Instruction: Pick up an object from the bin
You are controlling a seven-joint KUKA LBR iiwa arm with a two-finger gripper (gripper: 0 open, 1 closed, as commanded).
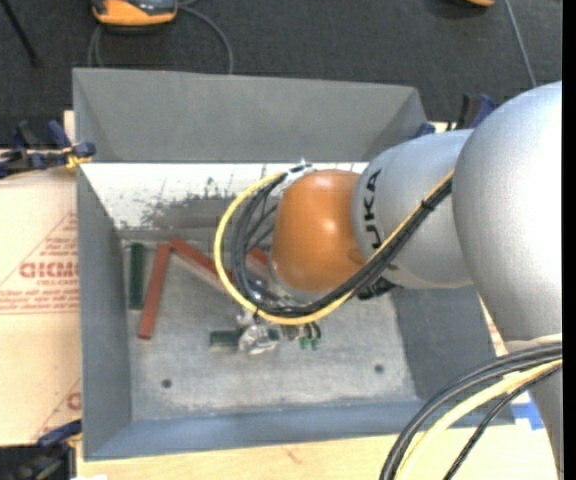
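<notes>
- Grey metal bin [103,348], seen from above and slightly from one side. Pale floor, with dark speckling along the foot of the far wall.
- Silver arm [423,218], entering from the view's right and bent down over the middle of the bin. Orange cover [313,230] on the wrist, looped round by yellow and black cables [225,240].
- Gripper [257,338] low over the floor, below the orange cover and a little nearer the front wall than the bin's middle. Open or closed, cannot tell: lost in a small knot of metal and shadow.
- Small dark green piece [223,339], flat on the floor just beside the gripper on the view's left, touching it or very nearly. Gripped or merely lying there, cannot tell.
- Bit of brighter green [310,339] just on the gripper's other side. Loose thing or part of the robot, cannot tell.
- Long red-brown stick [154,293] in the left part of the bin, lying slanted with its upper end toward the far wall, well apart from the gripper.
- Second red stick [196,260], running from the top of the first toward the bin's middle, its far end hidden behind the cables.
- Dark green bar [136,273] just beside the first stick on the view's left, lying lengthwise along the left wall.
</notes>
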